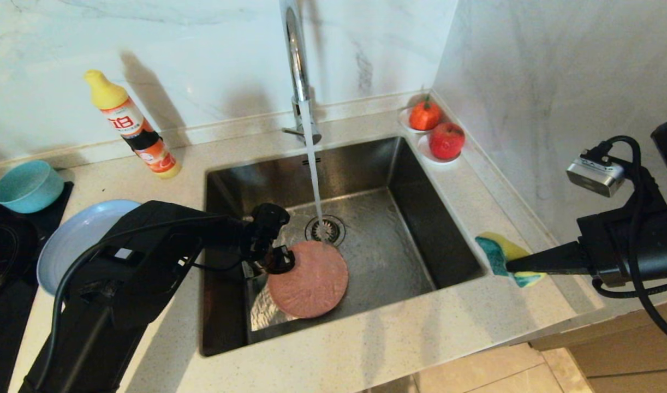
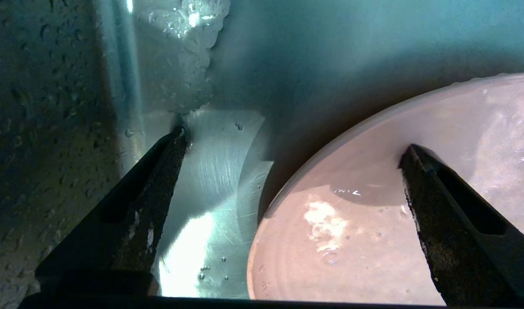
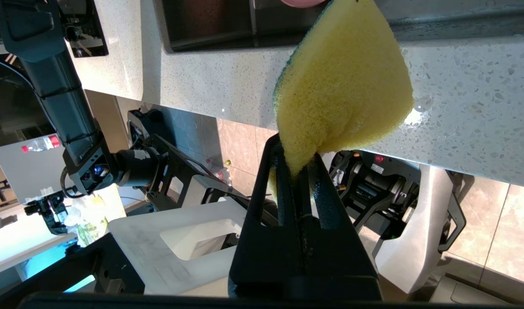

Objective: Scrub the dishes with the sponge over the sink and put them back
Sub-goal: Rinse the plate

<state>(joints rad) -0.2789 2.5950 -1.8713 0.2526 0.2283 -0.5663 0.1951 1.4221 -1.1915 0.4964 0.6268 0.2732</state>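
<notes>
Pink plate (image 1: 309, 281) lies flat in sink (image 1: 421, 218) beside running water. My left gripper (image 2: 287, 180) straddles its rim, fingers wide apart, nothing held. Right gripper (image 3: 298, 171) pinches sponge (image 1: 502, 256) over the counter. Step: regrasping plate; next, close on rim squarely.

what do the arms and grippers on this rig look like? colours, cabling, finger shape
Both arms wear matte black shells with loose black cables looped outside. The left gripper has two long, flat, tapering black fingers with recessed slots. The right gripper has the same black wedge fingers. A small silver-grey camera box sits on the right wrist. Small white patch visible on the left arm.
</notes>
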